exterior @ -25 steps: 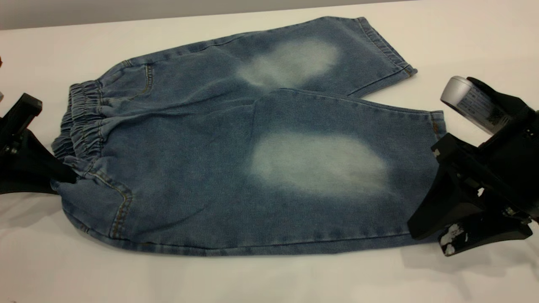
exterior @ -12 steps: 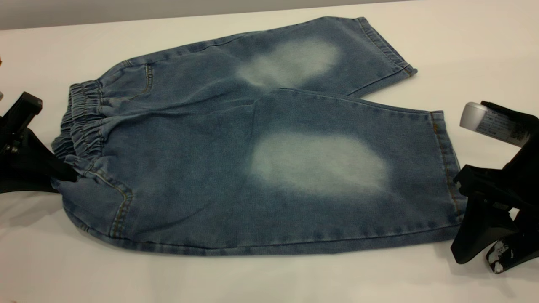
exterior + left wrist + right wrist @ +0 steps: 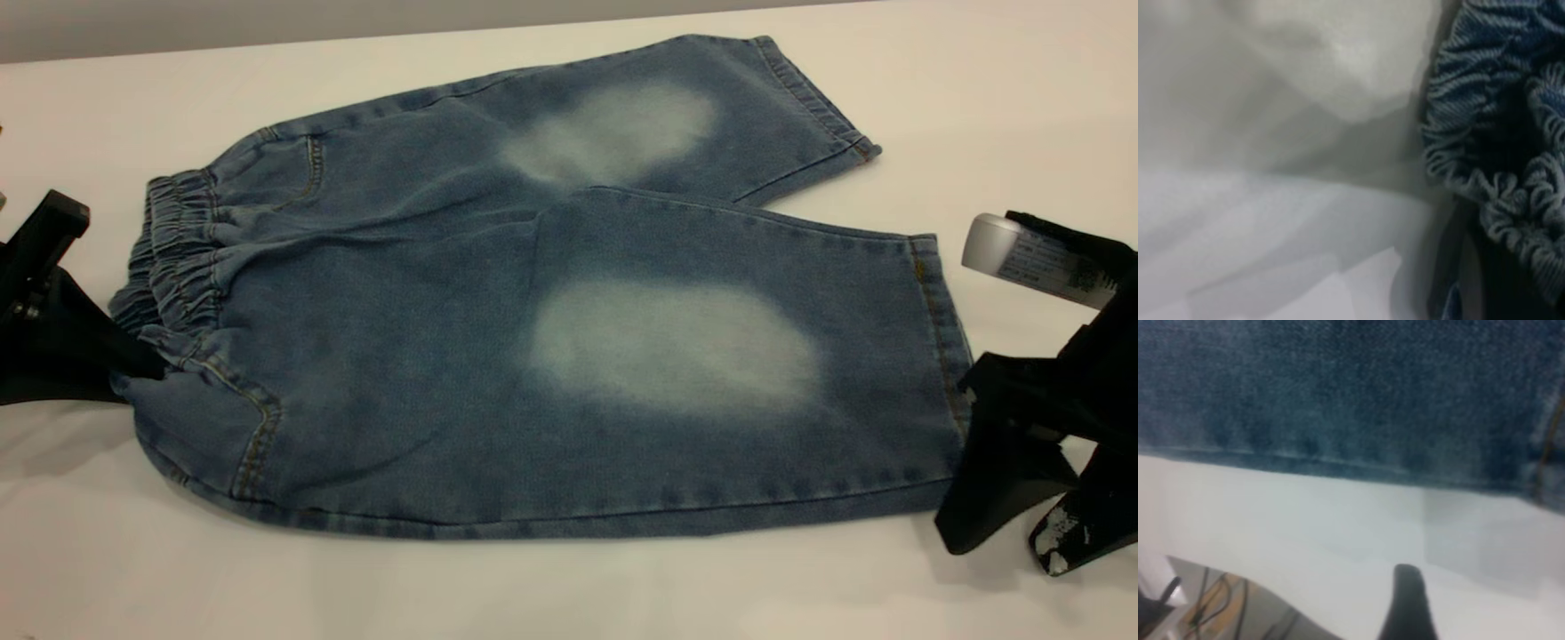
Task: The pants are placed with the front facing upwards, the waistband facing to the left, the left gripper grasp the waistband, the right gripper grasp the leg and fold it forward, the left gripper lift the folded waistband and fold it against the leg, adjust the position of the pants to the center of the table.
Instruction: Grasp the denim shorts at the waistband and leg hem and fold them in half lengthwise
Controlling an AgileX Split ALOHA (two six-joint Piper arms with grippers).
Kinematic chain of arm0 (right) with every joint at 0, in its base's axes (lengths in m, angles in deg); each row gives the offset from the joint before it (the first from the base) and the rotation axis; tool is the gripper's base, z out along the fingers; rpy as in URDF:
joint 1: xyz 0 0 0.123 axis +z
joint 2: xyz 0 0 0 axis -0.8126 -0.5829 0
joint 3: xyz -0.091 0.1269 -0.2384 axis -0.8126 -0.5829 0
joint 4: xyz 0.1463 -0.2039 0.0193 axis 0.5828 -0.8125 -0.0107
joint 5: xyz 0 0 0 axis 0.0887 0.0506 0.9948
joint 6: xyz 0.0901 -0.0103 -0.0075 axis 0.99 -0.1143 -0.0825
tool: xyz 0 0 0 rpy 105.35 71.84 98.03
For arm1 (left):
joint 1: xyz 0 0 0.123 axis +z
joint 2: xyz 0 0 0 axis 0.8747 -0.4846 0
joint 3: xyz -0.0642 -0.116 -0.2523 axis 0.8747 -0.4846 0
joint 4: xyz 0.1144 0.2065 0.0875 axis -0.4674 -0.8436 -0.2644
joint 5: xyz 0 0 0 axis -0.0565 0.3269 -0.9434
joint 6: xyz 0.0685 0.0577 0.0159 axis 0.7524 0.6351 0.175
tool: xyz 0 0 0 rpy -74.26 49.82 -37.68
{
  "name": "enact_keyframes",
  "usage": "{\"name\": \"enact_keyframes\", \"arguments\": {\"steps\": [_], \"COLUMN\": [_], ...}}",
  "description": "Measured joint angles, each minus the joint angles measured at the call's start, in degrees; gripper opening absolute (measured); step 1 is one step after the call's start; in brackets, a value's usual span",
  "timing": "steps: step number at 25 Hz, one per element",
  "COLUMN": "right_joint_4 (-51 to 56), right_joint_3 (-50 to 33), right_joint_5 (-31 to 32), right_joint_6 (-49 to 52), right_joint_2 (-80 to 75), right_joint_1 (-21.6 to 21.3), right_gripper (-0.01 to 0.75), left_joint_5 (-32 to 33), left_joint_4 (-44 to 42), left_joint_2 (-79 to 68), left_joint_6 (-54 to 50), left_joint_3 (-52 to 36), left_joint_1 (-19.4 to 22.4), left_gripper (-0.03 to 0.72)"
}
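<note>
On the plain white table (image 3: 569,587), faded blue denim pants (image 3: 533,338) are lying flat.
The matte black left gripper (image 3: 133,364) is pinching the ruched waistband (image 3: 178,276); the label-bearing right gripper (image 3: 1013,524) is gaping, empty, just beside the leg hem.

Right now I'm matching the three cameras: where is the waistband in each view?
Exterior view: waistband at the pants' left end, against the left gripper.
Left wrist view: ruched folds fill the right side.
Right wrist view: not in it; only a leg edge.
Shared landmark: the white table.
</note>
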Motion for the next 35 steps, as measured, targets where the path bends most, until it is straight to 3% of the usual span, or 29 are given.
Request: {"name": "enact_keyframes", "arguments": {"steps": [4, 9, 17, 22, 35], "right_joint_4": [3.4, 6.97, -6.41, -10.35, -4.81], "right_joint_3": [2.61, 7.61, 8.64, 8.64, 12.89], "right_joint_5": [5.17, 9.46, 11.48, 8.44, 3.68], "right_joint_6": [0.11, 3.44, 17.64, 19.73, 16.63], "right_joint_2": [-0.8, -1.38, -2.09, -3.47, -4.59], "right_joint_1": [0.0, 0.0, 0.0, 0.0, 0.0], "right_gripper": [0.533, 0.544, 0.544, 0.544, 0.529], "left_joint_5": [0.78, 1.0, 1.4, 1.4, 1.67], "left_joint_4": [0.59, 0.63, 1.63, 1.63, 1.52], "left_joint_2": [0.0, 0.0, 0.0, 0.0, 0.0], "left_joint_6": [0.07, 0.35, 0.96, 0.96, 1.02], "left_joint_3": [0.0, 0.0, 0.0, 0.0, 0.0], "left_joint_1": [0.0, 0.0, 0.0, 0.0, 0.0], "left_gripper": [0.123, 0.123, 0.123, 0.123, 0.123]}}
